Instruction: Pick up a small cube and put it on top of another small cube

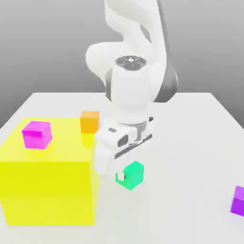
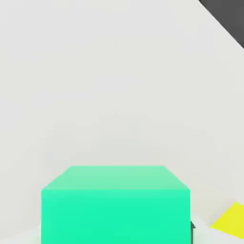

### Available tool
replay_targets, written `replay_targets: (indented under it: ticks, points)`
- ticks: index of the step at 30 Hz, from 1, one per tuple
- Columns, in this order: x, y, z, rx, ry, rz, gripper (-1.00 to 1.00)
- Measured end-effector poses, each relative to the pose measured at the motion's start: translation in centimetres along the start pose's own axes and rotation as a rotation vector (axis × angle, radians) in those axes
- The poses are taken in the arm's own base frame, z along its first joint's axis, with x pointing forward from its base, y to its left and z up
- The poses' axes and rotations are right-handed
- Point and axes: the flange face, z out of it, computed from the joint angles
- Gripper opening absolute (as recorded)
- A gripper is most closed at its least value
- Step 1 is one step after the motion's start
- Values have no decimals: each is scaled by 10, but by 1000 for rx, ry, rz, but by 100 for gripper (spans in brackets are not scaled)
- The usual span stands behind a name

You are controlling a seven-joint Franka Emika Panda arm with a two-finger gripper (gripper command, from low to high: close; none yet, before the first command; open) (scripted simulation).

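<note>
The white table (image 1: 190, 143) spans the scene, pale and flat, with a grey backdrop behind it. On it, at the exterior view's left, sits the big yellow block (image 1: 47, 190) — by far the bulkiest thing here, its top face level and its front face turned toward the camera. A corner of that yellow block also shows at the edge of the hand view.

Next in size comes the white arm (image 1: 133, 71), reaching down from the upper middle of the exterior view, its wrist bent so that the hand points at the table just beside the yellow block's right face.

The gripper (image 1: 122, 177) hangs at the arm's lower end, its jaws drawn in on the small teal-green cube (image 1: 131, 175), one pale fingertip (image 1: 121, 177) showing against the cube's left face (the other finger is hidden behind it). The cube is near the table's middle, just to the right of the yellow block; whether it rests on the surface or is lifted clear I cannot tell. In the hand view the same cube (image 2: 116, 209) sits close under the camera.

The remaining cubes are small: a magenta cube (image 1: 36, 134) on the yellow block's top, an orange cube (image 1: 89, 121) at the block's far edge, and a purple cube (image 1: 238, 201) at the exterior view's right edge — well apart from the rest.
</note>
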Motion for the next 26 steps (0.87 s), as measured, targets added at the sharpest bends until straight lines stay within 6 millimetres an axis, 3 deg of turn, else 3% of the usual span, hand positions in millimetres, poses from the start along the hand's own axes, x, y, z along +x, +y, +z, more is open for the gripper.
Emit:
replay_targets:
  ticks: [3,7,12,17,19,22,23,26]
  points:
    - [6,17,-40,-10,9,114,-100]
    - [-2,43,-87,-16,-2,318,-100]
    - [-28,73,-142,-27,-19,586,-100]
    - [-67,97,-194,-47,-35,857,-100]
    - [-75,99,-184,-27,-61,912,-100]
    - [-79,99,-146,-21,-68,928,-100]
    - [-81,99,-134,-21,-69,929,100]
    - [-81,99,-134,-21,-69,929,100]
